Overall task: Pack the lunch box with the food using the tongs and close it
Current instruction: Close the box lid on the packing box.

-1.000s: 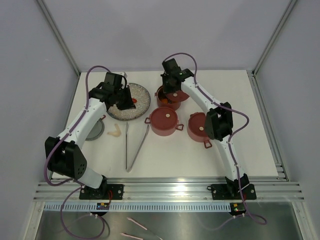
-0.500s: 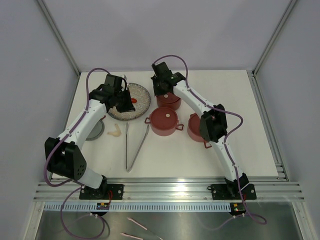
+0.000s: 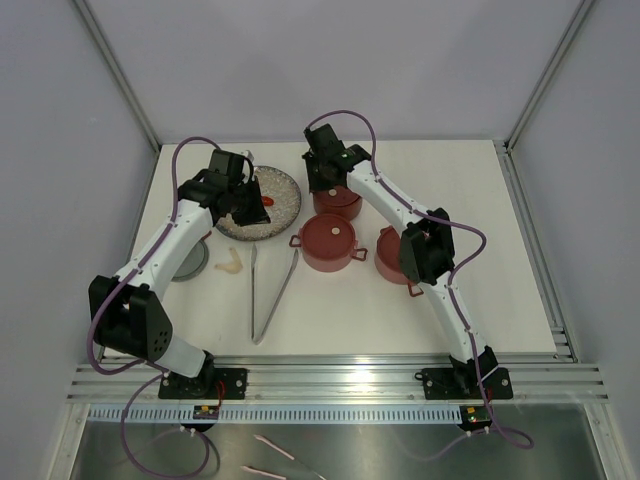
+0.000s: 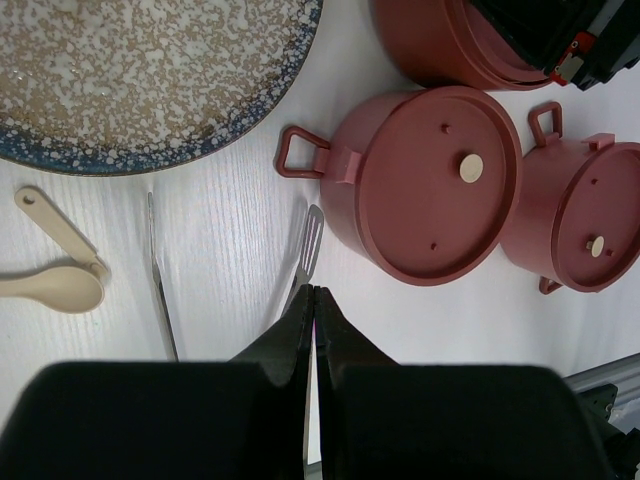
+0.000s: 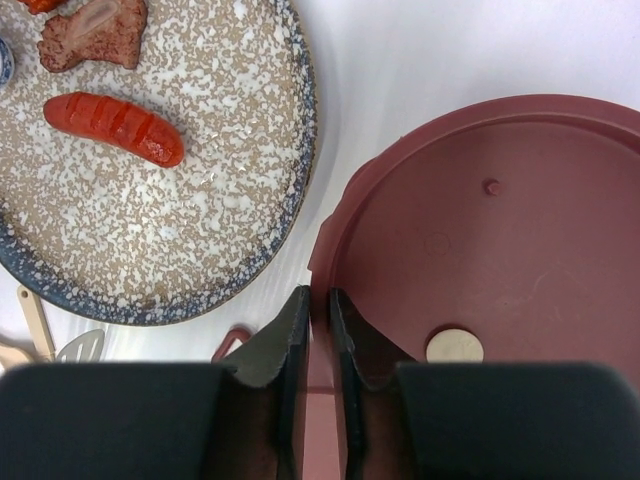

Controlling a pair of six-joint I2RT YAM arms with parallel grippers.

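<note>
The lunch box stands as three dark-red tiers, each with a lid on: the back one, the middle one and the right one. My right gripper sits at the left rim of the back tier's lid, jaws slightly parted, one each side of the rim. Food lies on the speckled plate: a red sausage and a brown piece. The tongs lie on the table, their tip below my left gripper, which is shut and empty above the plate's edge.
A cream spoon lies left of the tongs. A grey disc sits near the left arm. The middle tier's loop handle points toward the plate. Cage posts and walls surround the table.
The right gripper moved left and down, setting the lid flat on the back tier, and its jaws have parted a little. The left arm stayed put.
</note>
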